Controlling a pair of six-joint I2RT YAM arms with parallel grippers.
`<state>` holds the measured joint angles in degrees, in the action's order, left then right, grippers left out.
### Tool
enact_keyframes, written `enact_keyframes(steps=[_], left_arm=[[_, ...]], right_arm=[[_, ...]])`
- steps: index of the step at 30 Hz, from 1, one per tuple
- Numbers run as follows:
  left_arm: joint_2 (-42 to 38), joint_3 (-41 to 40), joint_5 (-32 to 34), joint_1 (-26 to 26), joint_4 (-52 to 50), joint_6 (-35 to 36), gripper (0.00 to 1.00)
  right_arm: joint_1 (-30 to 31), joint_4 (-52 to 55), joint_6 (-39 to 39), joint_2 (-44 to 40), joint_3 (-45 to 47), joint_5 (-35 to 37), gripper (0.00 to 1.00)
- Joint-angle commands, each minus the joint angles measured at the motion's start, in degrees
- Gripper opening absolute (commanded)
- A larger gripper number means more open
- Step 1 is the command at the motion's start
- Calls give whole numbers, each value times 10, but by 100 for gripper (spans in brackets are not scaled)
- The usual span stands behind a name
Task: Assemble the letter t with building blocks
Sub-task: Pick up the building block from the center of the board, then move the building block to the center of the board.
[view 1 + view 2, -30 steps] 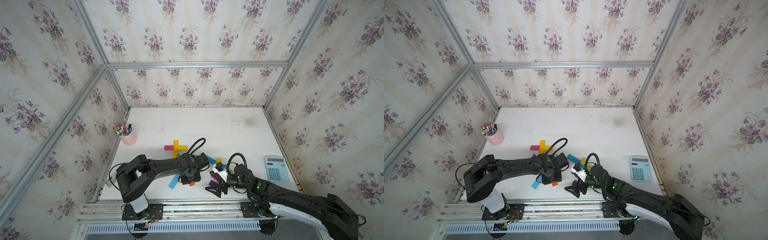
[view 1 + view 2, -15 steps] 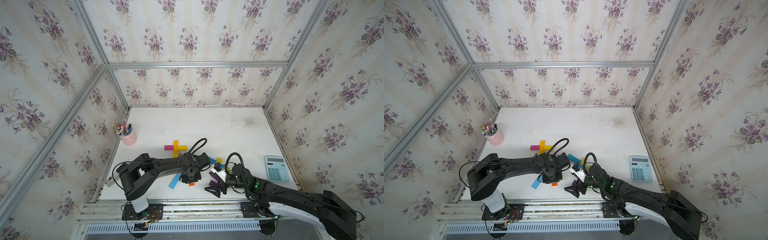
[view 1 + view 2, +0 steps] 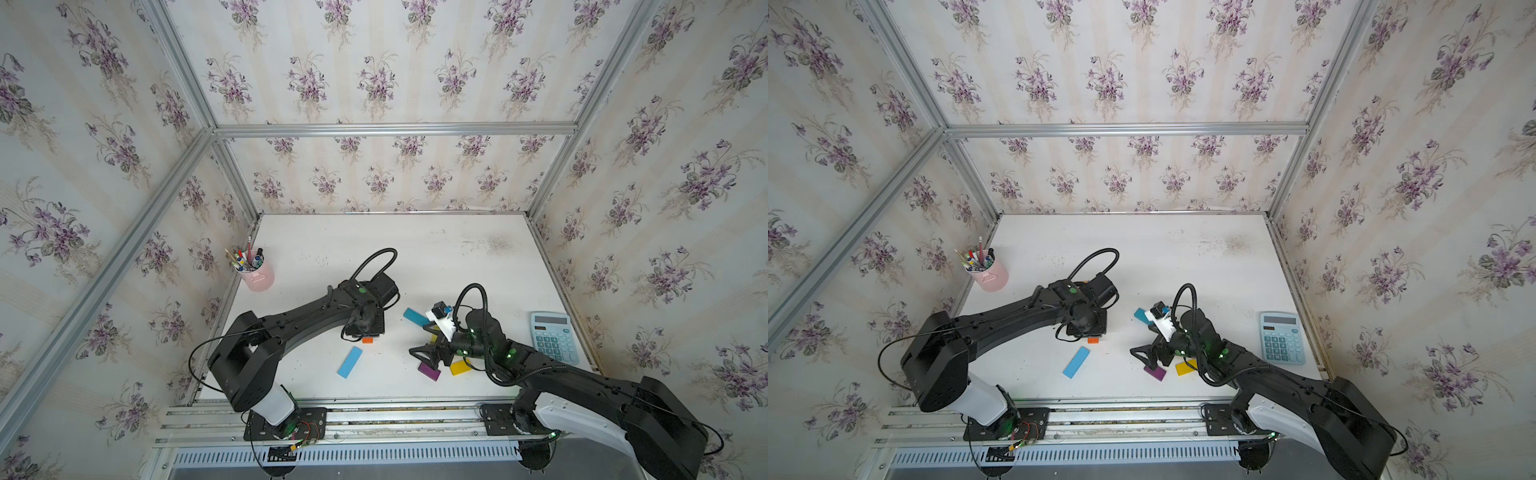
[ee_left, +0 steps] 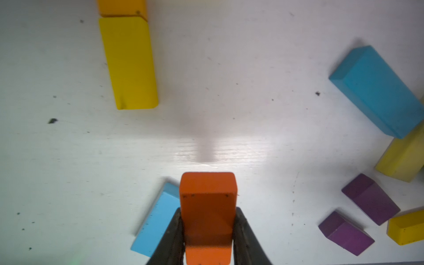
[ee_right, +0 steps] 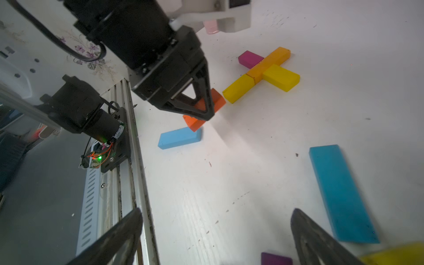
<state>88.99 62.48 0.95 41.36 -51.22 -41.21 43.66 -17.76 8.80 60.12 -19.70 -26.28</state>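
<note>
One short orange block [image 4: 207, 195] is clamped between the jaws of the left gripper [image 4: 207, 213]. It is tilted, with both ends sticking out past the fingers; whether its lower end touches the table [image 3: 415, 257] I cannot tell. In both top views a light blue block [image 3: 349, 362] lies flat at seven o'clock of it, close by.

The letter t [image 5: 259, 71] is part built — a yellow stem block [image 5: 238, 88] and a long orange block [image 5: 268, 63] lie end to end. A pink block [image 5: 250, 59] and a yellow crossbar block [image 5: 281, 78] touch the orange one on either side. It lies near the held block but apart from it; the left arm [image 3: 299, 320] covers it in the top views.

The right gripper [image 5: 216, 213] sits low over the table, jaws wide apart, holding nothing. In both top views a teal block [image 3: 415, 316] lies at twelve o'clock of it, a purple block [image 3: 429, 371] at six and a loose yellow block [image 3: 460, 367] at four. A calculator [image 3: 554, 337] lies further off at three o'clock. A pink cup [image 3: 258, 274] stands at ten o'clock of the left gripper, well apart.
</note>
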Motion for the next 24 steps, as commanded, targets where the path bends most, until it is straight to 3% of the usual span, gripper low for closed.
enact_keyframes(steps=[1,8,15,24], left_arm=[[-25,-19,35,-24,-43,52,16],[-50,-87,72,-32,-58,-2,17],[-47,-130,126,-43,-66,-55,18],[-20,-156,64,-23,21,-17,16]], right_arm=[[-6,33,-5,38,-48,-22,100],[-3,-46,20,156,-98,-93,98],[9,-72,10,203,-99,-98,97],[8,-83,6,208,-83,-95,98]])
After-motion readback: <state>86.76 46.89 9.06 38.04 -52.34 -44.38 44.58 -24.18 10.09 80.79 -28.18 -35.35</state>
